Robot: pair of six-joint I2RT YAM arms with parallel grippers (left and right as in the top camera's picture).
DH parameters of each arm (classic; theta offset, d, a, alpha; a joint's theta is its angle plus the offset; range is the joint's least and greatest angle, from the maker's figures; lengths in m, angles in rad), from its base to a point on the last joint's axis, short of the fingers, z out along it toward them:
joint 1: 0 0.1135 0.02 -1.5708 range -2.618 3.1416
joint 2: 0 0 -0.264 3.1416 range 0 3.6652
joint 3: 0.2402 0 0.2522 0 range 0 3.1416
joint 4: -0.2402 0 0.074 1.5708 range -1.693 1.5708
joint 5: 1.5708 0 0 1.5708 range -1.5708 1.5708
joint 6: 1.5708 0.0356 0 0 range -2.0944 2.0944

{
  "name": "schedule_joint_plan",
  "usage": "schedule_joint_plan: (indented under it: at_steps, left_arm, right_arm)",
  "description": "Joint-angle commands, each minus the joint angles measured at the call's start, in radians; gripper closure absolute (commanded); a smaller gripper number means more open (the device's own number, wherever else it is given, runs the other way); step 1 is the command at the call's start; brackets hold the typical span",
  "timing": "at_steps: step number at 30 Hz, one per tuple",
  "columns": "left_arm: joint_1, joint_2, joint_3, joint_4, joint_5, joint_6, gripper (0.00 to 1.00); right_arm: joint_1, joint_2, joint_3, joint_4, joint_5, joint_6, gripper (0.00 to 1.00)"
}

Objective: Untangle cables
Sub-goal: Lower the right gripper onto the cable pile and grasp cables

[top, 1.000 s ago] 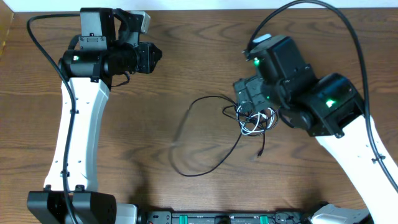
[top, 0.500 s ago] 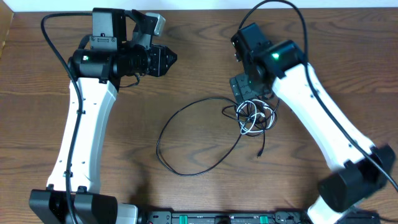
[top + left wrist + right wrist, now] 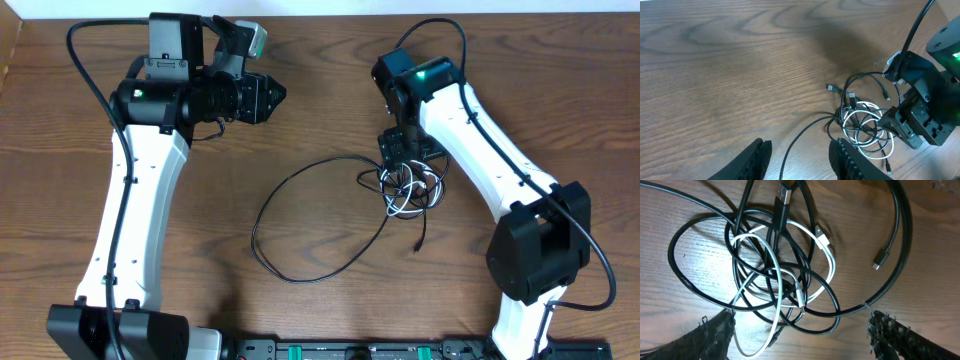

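Right gripper is released, fingers spread wide, hanging right over the cables. The knot sits between and just ahead of its 2 fingertips. White cable loops through the black ones there. Can't tell if the fingers touch anything. 1 long black cable arcs out of the knot, away from that gripper, across the table. Left gripper is also open, well apart from the knot.

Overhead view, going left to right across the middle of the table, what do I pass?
Left arm → black cable loop → cable tangle → right arm.
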Motion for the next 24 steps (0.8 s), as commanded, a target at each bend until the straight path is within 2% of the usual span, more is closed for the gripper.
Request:
schedule_joint_plan:
  at_steps: [1, 8, 12, 24]
  left_arm:
    - [0.000, -0.019, 0.018, -0.002, 0.016, 0.010, 0.57]
    - [0.000, -0.019, 0.018, -0.002, 0.016, 0.010, 0.56]
    - [0.000, -0.019, 0.018, -0.002, 0.016, 0.010, 0.51]
    - [0.000, -0.019, 0.018, -0.004, 0.016, 0.010, 0.43]
  right_arm:
    - [-0.005, -0.001, -0.035, -0.003, 0.004, 0.027, 0.17]
    - [-0.005, -0.001, -0.148, 0.026, 0.003, 0.028, 0.18]
    - [-0.005, -0.001, -0.200, 0.064, -0.013, 0.036, 0.18]
    - [-0.008, 0.000, -0.252, 0.098, -0.031, 0.035, 0.17]
